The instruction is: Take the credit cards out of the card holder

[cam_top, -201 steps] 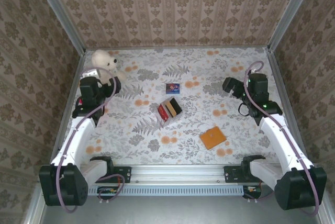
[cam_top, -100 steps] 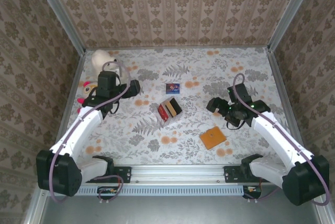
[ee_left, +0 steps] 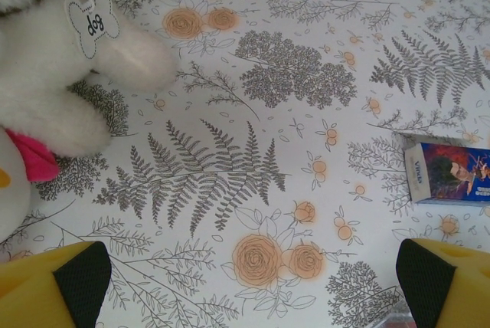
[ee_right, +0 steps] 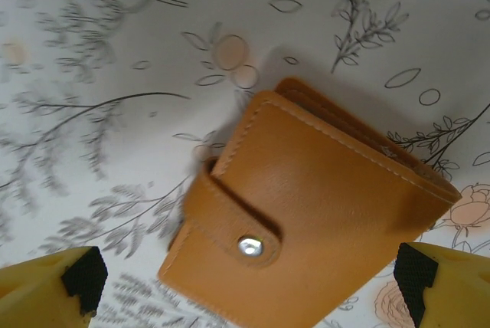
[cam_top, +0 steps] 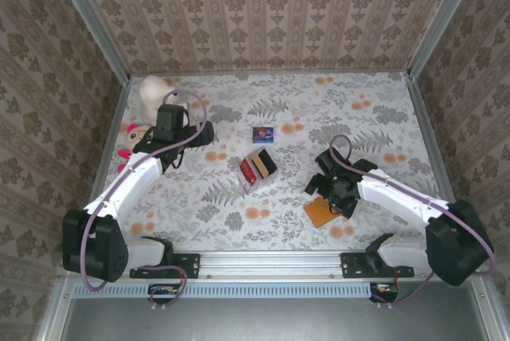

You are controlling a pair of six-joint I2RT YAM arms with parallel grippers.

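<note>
Tabletop [cam_top: 382,110]: white floral-print surface inside patterned walls.

Left gripper [cam_top: 201,132]: sits at the far left, beside a white plush stuffed toy [cam_top: 151,94]. In the left wrist view the left gripper [ee_left: 253,282] has its jaws spread wide. The yellow pads sit at the two lower corners with bare floral print between them, and nothing is gripped. The toy [ee_left: 53,60] carries a small bone-shaped tag. A small dark-blue square box with a red mark [ee_left: 452,178] lies to the right, apart from the jaws. From above, the box [cam_top: 263,134] is just beyond centre.

Right gripper [cam_top: 325,197]: poised over the flat tan-orange leather-like card holder [cam_top: 319,215], which lies near-right of centre. In the right wrist view the right gripper [ee_right: 245,282] also has its jaws wide, one pad at each lower corner and the card holder [ee_right: 314,244] between them. We cannot tell whether either pad touches it. The holder is folded shut, its flap fastened by a silver snap.

Red, tan and black block-like items [cam_top: 259,167]: bunched together at centre, well apart from the holder. They may be sitting in a clear stand, but the view from above is too small to confirm.
</note>
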